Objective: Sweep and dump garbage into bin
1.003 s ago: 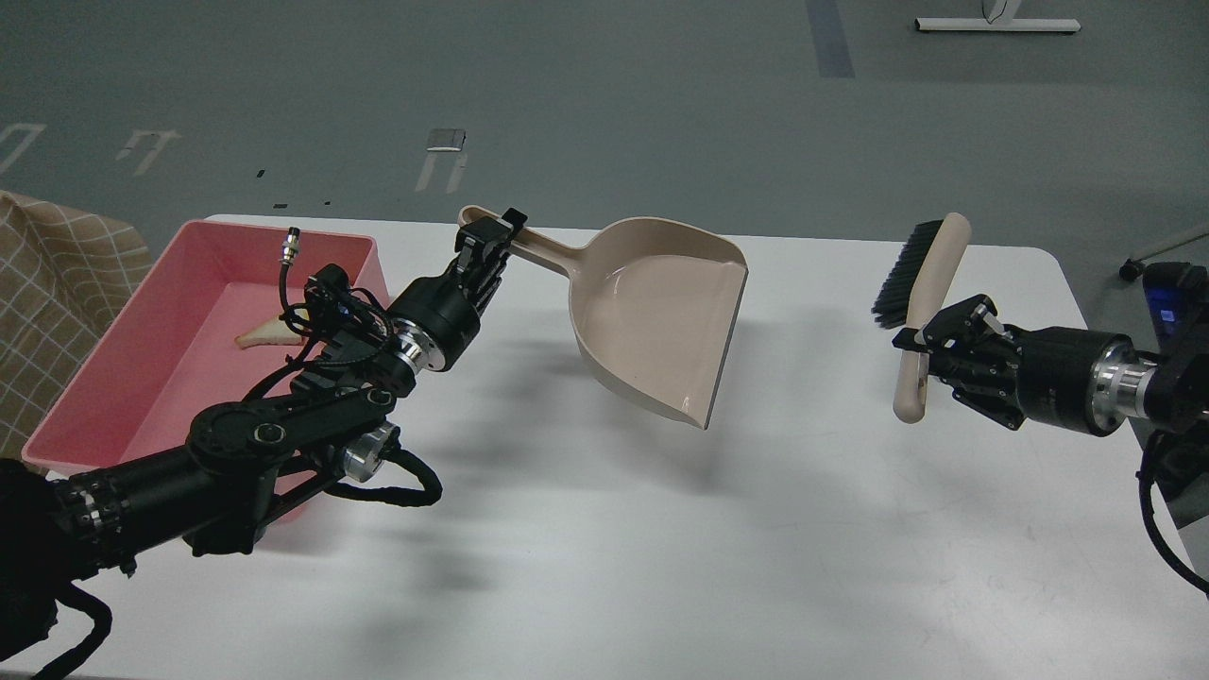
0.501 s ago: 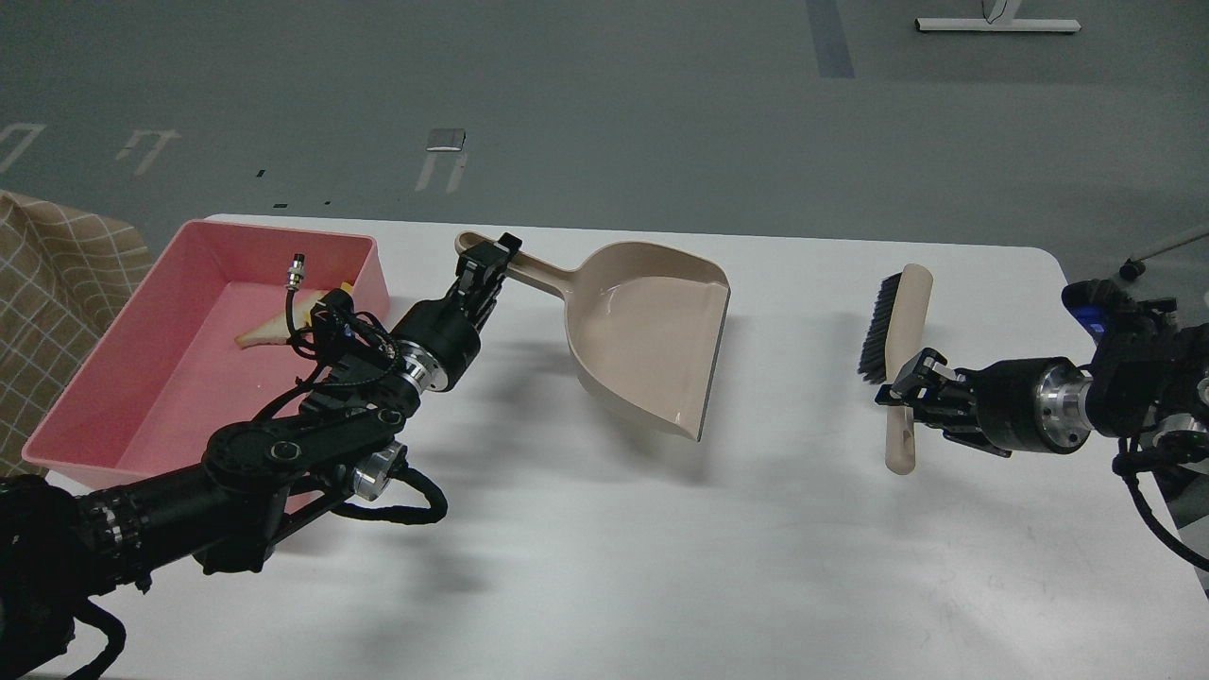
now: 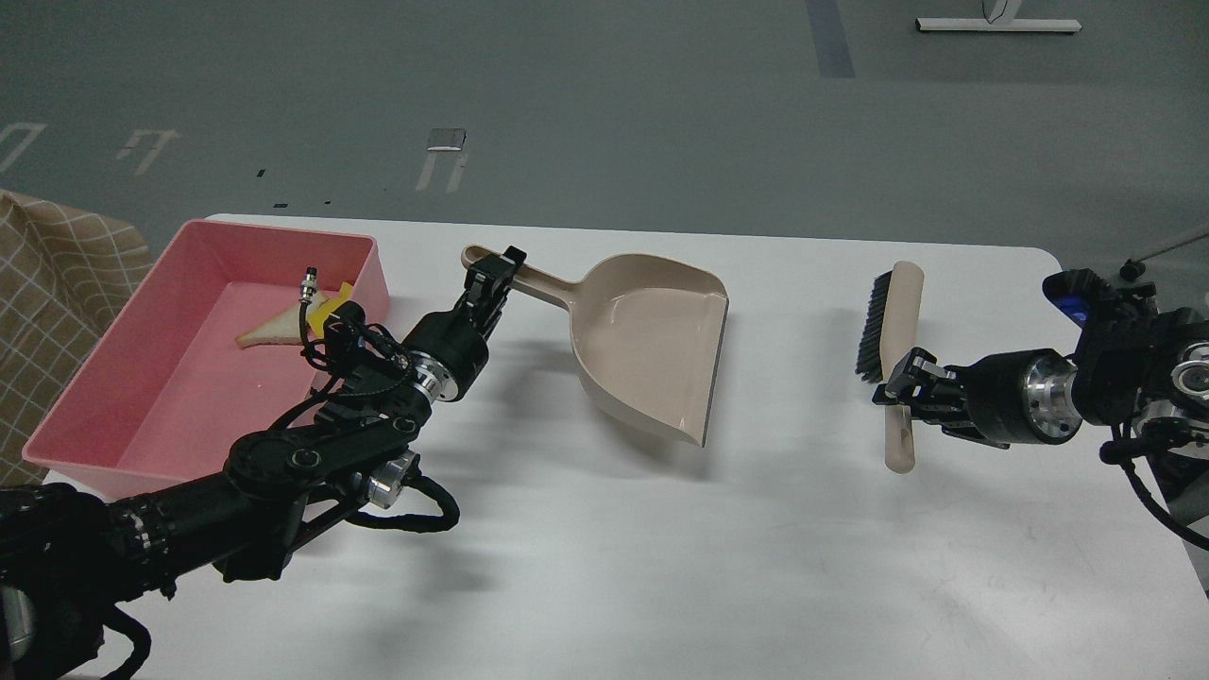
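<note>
The pink bin (image 3: 142, 406) stands at the table's left. In it lie the white bread slice (image 3: 269, 329) and the yellow sponge (image 3: 332, 297), the sponge partly hidden behind my left arm's cable. My left gripper (image 3: 491, 280) is shut on the handle of the beige dustpan (image 3: 652, 349), which is held low over the table right of the bin and looks empty. My right gripper (image 3: 904, 389) is shut on the beige handle of the brush (image 3: 895, 321), which lies low at the table with its black bristles pointing left.
The white table (image 3: 661, 548) has its far edge just behind the dustpan and a rounded corner at the far right. A beige checked cloth (image 3: 57, 283) is left of the bin. Grey floor lies beyond.
Both arms have come down. The dustpan has dropped from a tilted, raised pose to just above the table. The brush has lowered and moved slightly left. The sponge now shows in the bin.
</note>
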You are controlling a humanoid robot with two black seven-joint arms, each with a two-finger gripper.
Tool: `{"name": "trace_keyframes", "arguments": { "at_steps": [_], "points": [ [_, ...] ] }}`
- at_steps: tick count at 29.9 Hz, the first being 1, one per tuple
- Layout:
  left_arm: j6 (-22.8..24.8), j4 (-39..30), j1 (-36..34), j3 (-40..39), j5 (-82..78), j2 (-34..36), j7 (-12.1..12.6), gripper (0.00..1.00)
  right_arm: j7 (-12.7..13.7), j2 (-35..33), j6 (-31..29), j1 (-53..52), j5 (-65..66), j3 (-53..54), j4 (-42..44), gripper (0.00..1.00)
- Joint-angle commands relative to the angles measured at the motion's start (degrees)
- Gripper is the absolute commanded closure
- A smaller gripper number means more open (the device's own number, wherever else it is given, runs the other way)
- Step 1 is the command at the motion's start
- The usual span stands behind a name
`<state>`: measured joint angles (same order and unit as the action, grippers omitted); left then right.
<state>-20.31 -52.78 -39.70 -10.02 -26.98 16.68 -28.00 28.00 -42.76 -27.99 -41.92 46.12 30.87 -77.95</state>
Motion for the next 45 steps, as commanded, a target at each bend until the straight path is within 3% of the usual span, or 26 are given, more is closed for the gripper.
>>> {"name": "trace_keyframes", "arguments": {
  "at_steps": [1,19,25,27,28,29,30,31,32,33,35,45],
  "points": [
    [0.01,1.09,0.50,0.00,0.00,-0.86,0.00,1.00,0.00,0.13,-0.01,-0.09,0.02,-1.42,0.25,0.94],
    [0.01,3.38,1.03,-0.18,0.09,-2.01,0.00,1.00,0.00,1.89,-0.01,-0.09,0.11,-1.87,2.10,0.84],
    [0.01,3.64,1.03,-0.35,0.09,-2.01,0.00,1.00,0.00,2.33,-0.01,-0.18,0.19,-1.78,3.15,0.60],
    [0.01,3.64,1.12,-0.61,0.18,-2.09,0.00,1.00,0.00,2.42,-0.01,-0.97,0.11,-1.69,3.24,0.39],
    [0.01,3.64,1.12,-0.79,0.18,-2.09,0.00,0.93,0.00,2.59,-0.01,-0.97,0.11,-1.69,3.24,0.33],
    [-0.08,3.56,1.12,-0.97,0.79,-2.09,0.00,0.74,0.00,2.77,-0.01,-0.97,0.11,-1.52,3.24,0.17],
    [-0.17,3.38,1.12,-0.97,0.79,-2.09,0.00,0.61,0.00,2.86,-0.01,-0.97,0.11,-1.43,3.33,0.10],
    [-0.34,3.38,1.12,-0.97,0.97,-2.18,0.00,0.48,0.00,3.03,-0.01,-0.97,0.11,-1.34,3.33,0.07],
    [-0.69,3.38,1.12,-1.14,1.14,-2.44,0.00,0.21,0.00,3.12,-0.01,-1.06,0.11,-1.25,3.33,0.05],
    [-1.22,3.38,1.12,-1.49,1.15,-2.79,0.00,0.08,0.00,3.21,-0.01,-1.14,0.11,-0.99,3.33,0.04],
    [-1.14,3.29,1.47,-2.46,1.06,-2.62,0.00,0.02,0.00,3.30,-0.01,-1.15,0.02,-0.73,3.24,0.04],
    [-1.05,2.50,2.08,-3.25,0.97,-2.80,0.00,0.02,0.00,3.30,-0.01,-1.50,0.02,0.94,2.89,0.03]
  ]
}}
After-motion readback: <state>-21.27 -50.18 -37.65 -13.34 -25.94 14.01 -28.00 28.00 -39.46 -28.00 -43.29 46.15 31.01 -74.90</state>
